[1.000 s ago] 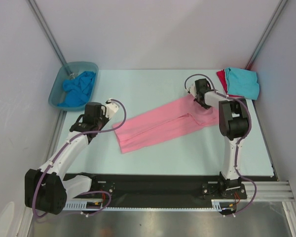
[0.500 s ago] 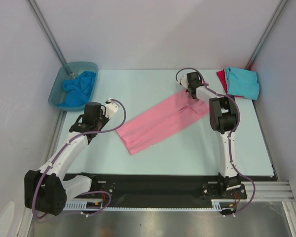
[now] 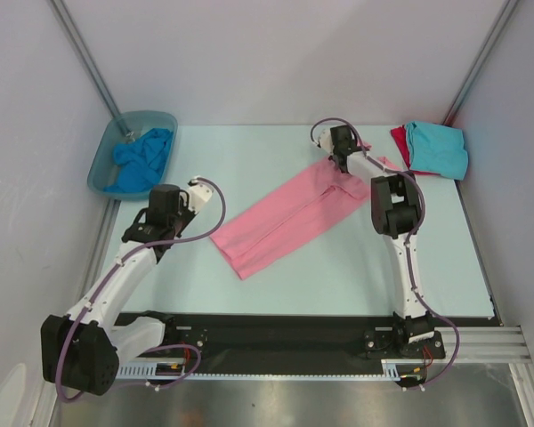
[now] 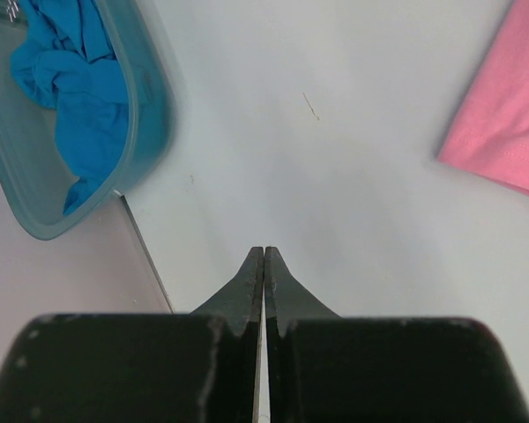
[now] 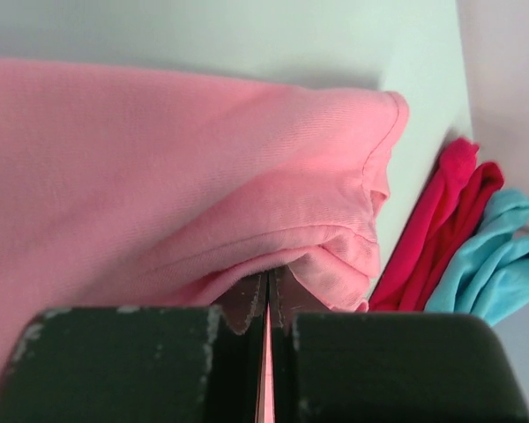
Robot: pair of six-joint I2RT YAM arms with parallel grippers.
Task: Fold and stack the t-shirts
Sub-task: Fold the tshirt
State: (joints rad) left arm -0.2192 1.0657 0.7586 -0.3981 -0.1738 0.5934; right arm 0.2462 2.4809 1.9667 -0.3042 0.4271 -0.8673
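Note:
The light pink t-shirt [image 3: 285,218] lies as a long folded strip slanting across the middle of the table. My right gripper [image 3: 342,167] is shut on its far right end, and the right wrist view shows the pink cloth [image 5: 159,159] bunched over the closed tips of the gripper [image 5: 268,278]. The turquoise tee [image 3: 438,147] lies folded on the red tee [image 3: 399,140] at the back right; both show in the right wrist view, red [image 5: 432,238] and turquoise [image 5: 498,264]. The brighter blue tee [image 3: 141,158] is crumpled in the tub. My left gripper [image 3: 166,194] is shut and empty [image 4: 264,251], left of the pink shirt's corner [image 4: 507,115].
The translucent grey-blue tub [image 3: 102,165] stands at the back left corner, its rim [image 4: 154,106] ahead-left of my left gripper. Grey walls close the table on the left, back and right. A black rail runs along the near edge.
My right gripper has moved back and to the left, dragging the pink shirt's far end with it; the shirt's near-left end slid right. The left arm has barely moved.

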